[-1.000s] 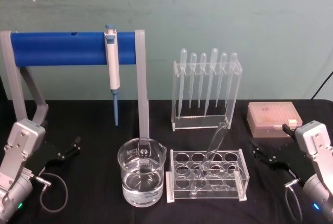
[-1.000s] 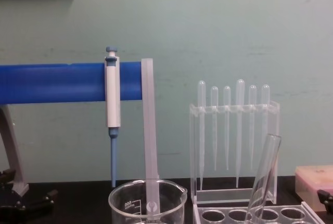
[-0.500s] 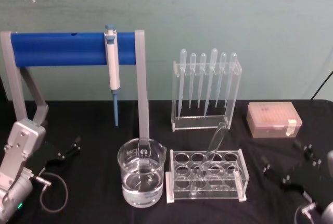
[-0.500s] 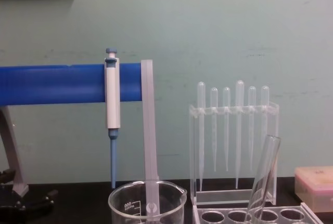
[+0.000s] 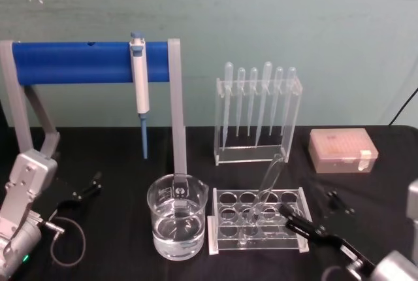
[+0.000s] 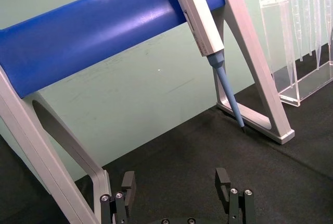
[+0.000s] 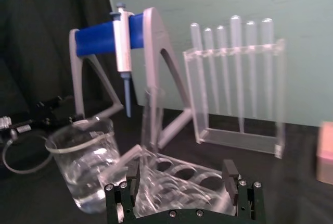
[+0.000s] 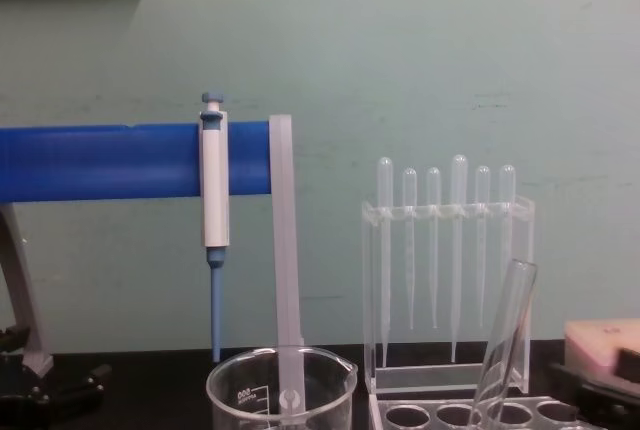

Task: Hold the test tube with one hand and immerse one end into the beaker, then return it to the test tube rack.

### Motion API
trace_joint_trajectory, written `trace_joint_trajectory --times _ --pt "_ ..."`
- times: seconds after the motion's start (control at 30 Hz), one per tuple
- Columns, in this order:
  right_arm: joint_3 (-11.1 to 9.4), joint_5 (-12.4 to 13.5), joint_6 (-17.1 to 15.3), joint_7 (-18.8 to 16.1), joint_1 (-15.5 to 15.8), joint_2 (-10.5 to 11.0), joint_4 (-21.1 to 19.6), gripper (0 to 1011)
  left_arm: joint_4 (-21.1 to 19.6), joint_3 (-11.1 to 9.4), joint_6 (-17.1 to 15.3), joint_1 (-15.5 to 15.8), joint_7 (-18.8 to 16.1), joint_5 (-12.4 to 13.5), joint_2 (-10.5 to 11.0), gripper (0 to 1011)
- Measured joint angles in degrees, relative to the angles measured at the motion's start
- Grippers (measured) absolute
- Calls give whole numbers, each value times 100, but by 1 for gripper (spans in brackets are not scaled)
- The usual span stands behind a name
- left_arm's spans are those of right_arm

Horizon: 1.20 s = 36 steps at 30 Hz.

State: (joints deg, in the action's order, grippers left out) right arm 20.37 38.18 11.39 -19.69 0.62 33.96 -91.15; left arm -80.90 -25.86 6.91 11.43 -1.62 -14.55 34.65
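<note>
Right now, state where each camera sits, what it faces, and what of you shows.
Head: high, looking down at beaker, tube rack; left gripper, right gripper low at the sides.
Chest: low, level toward blue stand; grippers at lower corners.
Left wrist: left arm, facing blue stand; own open fingers.
Right wrist: right arm, facing rack, beaker; own open fingers.
Head and chest share the leaning tube.

The tube (image 5: 269, 183) leans free above the rack (image 5: 225, 238), with open air before it and my open right gripper to its right. The pipette stand (image 5: 295, 121) rises close behind. The beaker (image 5: 177, 222) sits just left of the rack, with the blue frame's leg (image 5: 176, 111) right behind it. The table (image 5: 385, 186) runs rightward past my right gripper to the pink box (image 5: 343, 150).
</note>
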Motion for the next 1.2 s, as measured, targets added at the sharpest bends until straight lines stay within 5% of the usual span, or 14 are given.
trace_joint_trajectory --times 0.33,0.63,1.2 --pt "238 -56 -538 -59 -731 -686 422 1003 0 0 0 0 0 0 0 1000" --pt "199 -46 -746 -74 -871 -952 488 908 0 0 0 0 0 0 0 1000" --pt "-53 -259 -912 20 -690 -1069 194 364 0 0 0 0 0 0 0 1000"
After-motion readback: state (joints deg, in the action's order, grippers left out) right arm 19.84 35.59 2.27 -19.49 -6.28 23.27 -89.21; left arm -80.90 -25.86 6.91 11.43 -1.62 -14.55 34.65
